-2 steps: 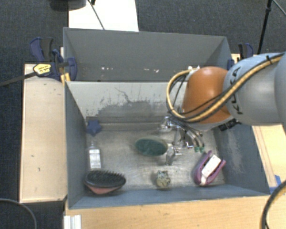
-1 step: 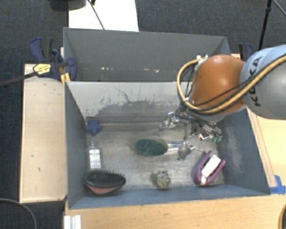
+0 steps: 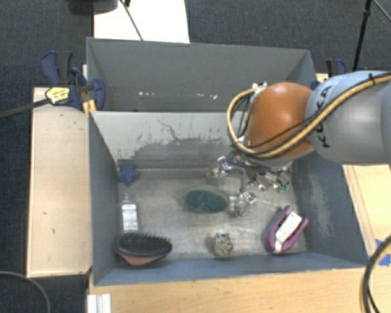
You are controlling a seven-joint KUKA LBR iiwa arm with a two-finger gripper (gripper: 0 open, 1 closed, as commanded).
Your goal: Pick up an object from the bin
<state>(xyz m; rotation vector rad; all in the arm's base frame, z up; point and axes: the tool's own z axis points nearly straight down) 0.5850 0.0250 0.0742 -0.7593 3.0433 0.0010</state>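
Approach step, I judge: the hand [image 3: 242, 199], spread or pressed together I cannot tell, hangs just beside the dark green oval pad [image 3: 205, 201], so next it should centre over that pad.

Robotics lab, KUKA arm [image 3: 362, 119], metal bin [image 3: 195, 77], cables [image 3: 13, 111] across carpet [image 3: 26, 25]

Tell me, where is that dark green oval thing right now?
The dark green oval thing lies mid-floor in the bin, just left of the robot's hand, with a small mottled lump below it toward the near wall.
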